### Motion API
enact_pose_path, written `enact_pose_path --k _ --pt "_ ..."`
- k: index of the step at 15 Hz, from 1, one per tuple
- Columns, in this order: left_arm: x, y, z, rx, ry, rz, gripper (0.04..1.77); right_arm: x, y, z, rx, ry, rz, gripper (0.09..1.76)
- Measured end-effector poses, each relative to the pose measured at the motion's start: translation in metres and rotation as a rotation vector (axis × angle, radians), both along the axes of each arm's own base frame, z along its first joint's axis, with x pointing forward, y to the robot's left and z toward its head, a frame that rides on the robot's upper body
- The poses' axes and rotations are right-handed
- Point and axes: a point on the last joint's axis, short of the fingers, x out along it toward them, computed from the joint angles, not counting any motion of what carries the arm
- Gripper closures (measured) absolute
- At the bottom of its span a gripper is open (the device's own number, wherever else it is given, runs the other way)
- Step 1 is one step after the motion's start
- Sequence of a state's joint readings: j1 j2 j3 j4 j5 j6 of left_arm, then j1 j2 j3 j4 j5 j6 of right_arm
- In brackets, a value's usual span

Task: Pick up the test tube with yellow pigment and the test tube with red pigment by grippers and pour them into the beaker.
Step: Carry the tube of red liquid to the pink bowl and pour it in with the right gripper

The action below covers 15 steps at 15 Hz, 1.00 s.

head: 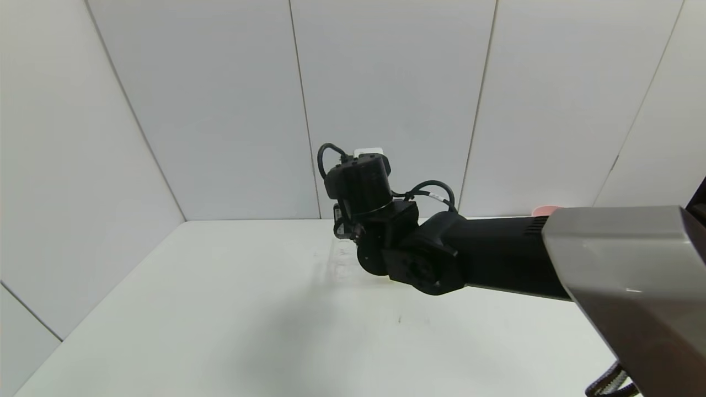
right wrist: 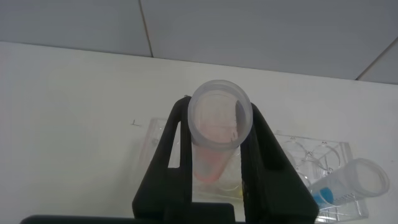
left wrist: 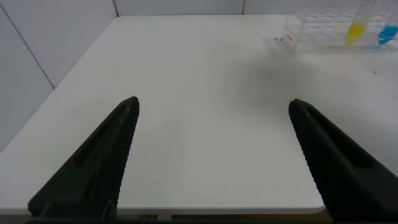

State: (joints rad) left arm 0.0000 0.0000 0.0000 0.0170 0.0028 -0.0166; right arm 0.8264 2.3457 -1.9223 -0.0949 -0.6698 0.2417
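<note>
Fingers (right wrist: 264, 158) of our right gripper (right wrist: 215, 163) are clamping the red tube (right wrist: 217, 127) above the rack (right wrist: 298, 163) at mid-table, its long axis running from the open mouth toward the camera down to the red tip. Our left gripper (left wrist: 214, 158) is hanging spread apart over the near table (left wrist: 205, 93). We are seeing the yellow tube (left wrist: 357, 26) and blue tube (right wrist: 348, 183) standing in the rack.

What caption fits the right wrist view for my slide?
Right gripper holds the test tube with red pigment above the clear rack.
</note>
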Motion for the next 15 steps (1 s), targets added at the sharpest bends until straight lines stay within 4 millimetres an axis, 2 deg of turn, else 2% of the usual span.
enact_pose_path --k 3,8,12,15 --pt "0.000 0.000 0.000 0.000 0.000 0.000 0.09 -0.012 -0.010 0.017 -0.017 0.026 0.023 1.34" --pt "0.000 0.000 0.000 0.000 0.000 0.000 0.09 -0.044 -0.031 0.023 -0.056 0.121 0.158 1.34" --pt "0.000 0.000 0.000 0.000 0.000 0.000 0.09 -0.070 -0.064 0.025 -0.097 0.199 0.303 1.34" --pt "0.000 0.000 0.000 0.000 0.000 0.000 0.09 -0.080 -0.097 0.031 -0.111 0.227 0.356 1.34"
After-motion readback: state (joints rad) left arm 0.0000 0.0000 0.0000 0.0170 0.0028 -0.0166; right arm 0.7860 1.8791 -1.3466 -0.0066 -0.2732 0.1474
